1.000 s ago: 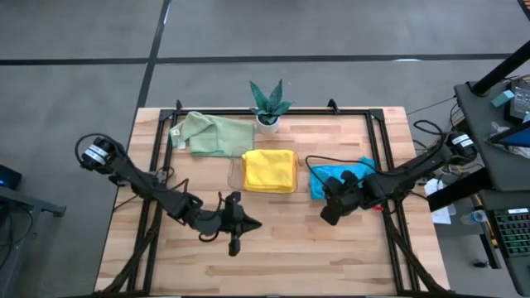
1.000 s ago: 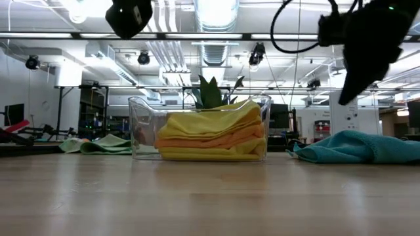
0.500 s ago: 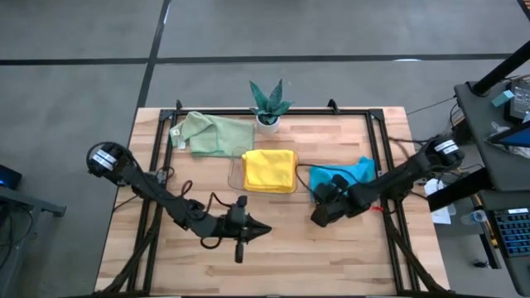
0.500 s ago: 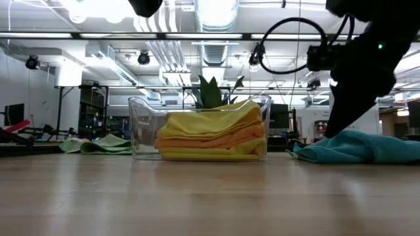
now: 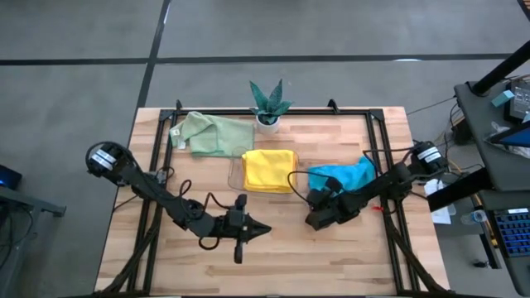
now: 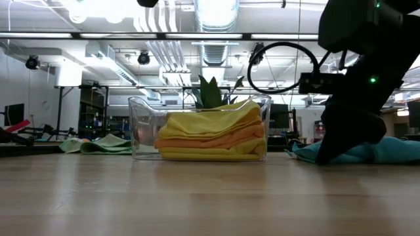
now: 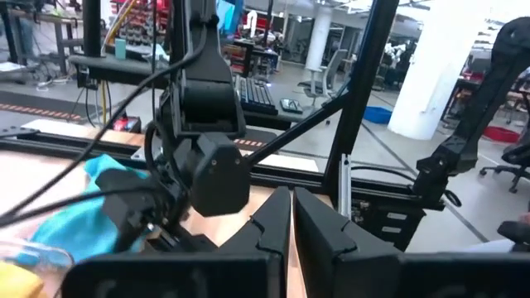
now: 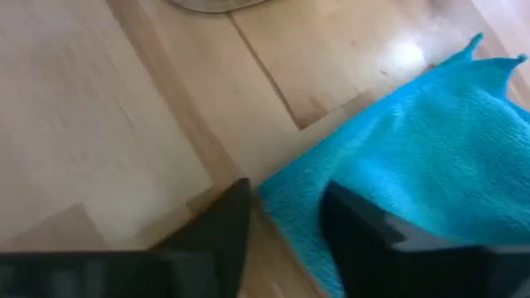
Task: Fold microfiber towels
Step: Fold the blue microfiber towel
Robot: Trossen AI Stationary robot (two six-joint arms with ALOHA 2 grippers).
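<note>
The teal-blue microfiber towel (image 5: 344, 175) lies rumpled on the right side of the wooden table (image 5: 273, 261), its near edge under the right gripper (image 5: 317, 218), which is low over the tabletop. In the right wrist view the two dark fingers (image 8: 364, 228) stand parted, one on bare wood, the other over the cloth's edge (image 8: 290, 194); whether the fabric is already pinched cannot be told, though the placement suggests the arm is set to catch that border and draw it out flat for folding.

Just beside the teal cloth, the clear plastic tray (image 6: 141, 124) holds a neat stack of folded yellow towels (image 6: 210, 124) with an orange towel (image 6: 207, 139) between them, apparently the finished pile. A pale green microfiber towel (image 5: 211, 134) lies loosely spread at the table's far left, near the small green potted plant (image 5: 269, 103), seemingly waiting its turn.

The left gripper (image 5: 263, 230) hangs above the table's near middle, well apart from every cloth, its fingers (image 7: 265, 228) pressed together and holding nothing, likely parked to keep the workspace free.
</note>
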